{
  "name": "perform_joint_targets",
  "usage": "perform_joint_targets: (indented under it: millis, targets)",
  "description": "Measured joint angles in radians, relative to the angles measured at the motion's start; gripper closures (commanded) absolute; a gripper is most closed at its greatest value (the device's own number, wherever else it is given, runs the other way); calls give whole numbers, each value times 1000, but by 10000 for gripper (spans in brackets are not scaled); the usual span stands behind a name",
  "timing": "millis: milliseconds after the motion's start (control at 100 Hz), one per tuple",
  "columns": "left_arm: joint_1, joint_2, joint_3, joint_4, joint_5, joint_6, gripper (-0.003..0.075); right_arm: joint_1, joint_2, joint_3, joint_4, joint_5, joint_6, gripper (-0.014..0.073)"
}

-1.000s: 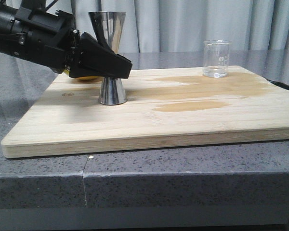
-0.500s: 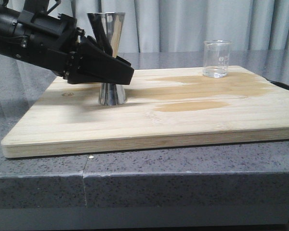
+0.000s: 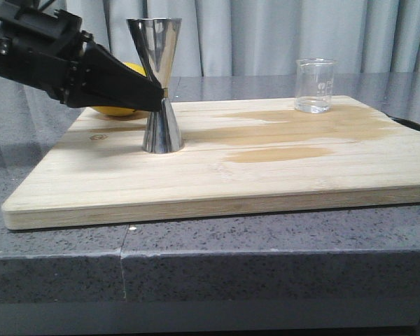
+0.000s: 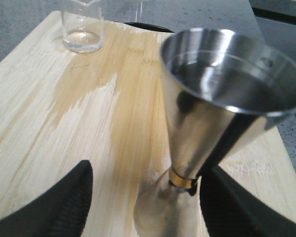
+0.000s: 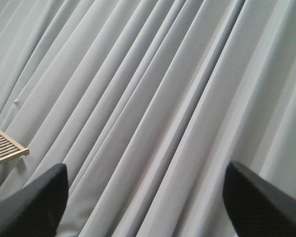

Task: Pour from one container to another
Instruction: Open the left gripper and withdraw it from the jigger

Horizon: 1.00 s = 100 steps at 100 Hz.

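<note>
**Status: pour appears done, end effector at jigger**

The left end effector (image 4: 143, 197) is spread, its fingers flanking the steel jigger (image 3: 159, 84), which holds liquid. The glass beaker (image 3: 315, 85) stands well beyond it, nearly empty. The right end effector (image 5: 145, 197) is spread, empty.

Steel jigger (image 3: 159, 84), hourglass-shaped with a thin gold band at its waist, standing upright on the left part of the wooden board (image 3: 266, 175). Clear glass cup (image 3: 315, 85), straight-sided with faint printed marks, shorter, upright at the far right, well apart from the jigger.
</note>
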Motion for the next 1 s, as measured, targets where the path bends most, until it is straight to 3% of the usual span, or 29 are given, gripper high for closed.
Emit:
perform_joint_targets:
  millis: [500, 1000]
  targets:
    - [22, -72, 0, 82, 4, -42, 289, 0, 0, 0, 0, -17, 0, 21]
    - [206, -331, -12, 112, 18, -129, 307, 0, 0, 0, 0, -18, 0, 21]
